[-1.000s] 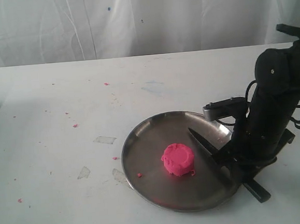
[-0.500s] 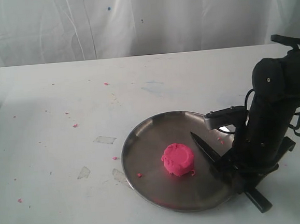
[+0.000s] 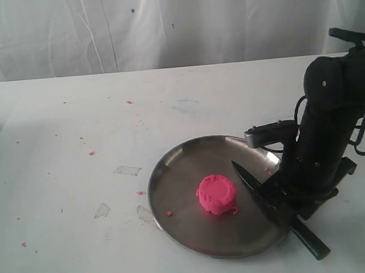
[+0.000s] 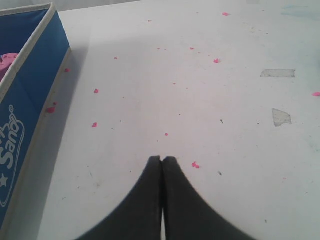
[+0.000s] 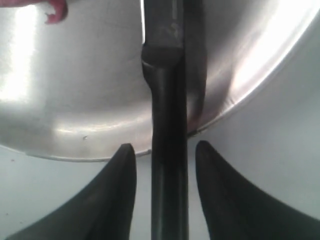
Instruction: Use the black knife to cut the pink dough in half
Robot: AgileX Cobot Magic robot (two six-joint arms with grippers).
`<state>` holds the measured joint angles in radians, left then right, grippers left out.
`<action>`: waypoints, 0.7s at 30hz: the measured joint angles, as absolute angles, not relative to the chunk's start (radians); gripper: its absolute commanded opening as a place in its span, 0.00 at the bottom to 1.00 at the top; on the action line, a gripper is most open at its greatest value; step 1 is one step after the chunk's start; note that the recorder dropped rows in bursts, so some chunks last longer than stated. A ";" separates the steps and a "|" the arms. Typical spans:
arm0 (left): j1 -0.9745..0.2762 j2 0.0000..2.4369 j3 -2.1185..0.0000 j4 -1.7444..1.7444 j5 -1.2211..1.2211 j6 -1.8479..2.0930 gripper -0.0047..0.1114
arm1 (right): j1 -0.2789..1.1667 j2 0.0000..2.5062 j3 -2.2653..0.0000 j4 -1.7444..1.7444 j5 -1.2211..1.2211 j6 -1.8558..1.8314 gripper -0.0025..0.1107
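A white surface [image 3: 74, 120] speckled with pink crumbs [image 3: 91, 152] meets a pale, creased curtain backdrop [image 3: 161, 24] behind it.

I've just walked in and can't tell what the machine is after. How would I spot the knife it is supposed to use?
Find the round steel plate on the white table, with the pink dough in its middle. The black knife lies across the plate's edge on the side beside the black robot arm, its tip pointing in over the plate and its handle sticking out over the table. It is the only long, slim, all-black object there.
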<state>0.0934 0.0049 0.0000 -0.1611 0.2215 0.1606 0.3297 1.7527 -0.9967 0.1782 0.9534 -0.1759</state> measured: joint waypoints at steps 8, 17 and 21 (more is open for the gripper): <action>0.093 0.005 0.000 -0.161 0.222 0.161 0.04 | 0.330 1.644 -1.007 0.178 0.969 -0.176 0.35; 0.093 0.005 0.000 -0.161 0.222 0.161 0.04 | 0.313 1.585 -1.011 0.060 0.848 -0.112 0.14; 0.093 0.005 0.000 -0.161 0.222 0.161 0.04 | 0.279 1.585 -0.983 0.035 0.796 -0.088 0.02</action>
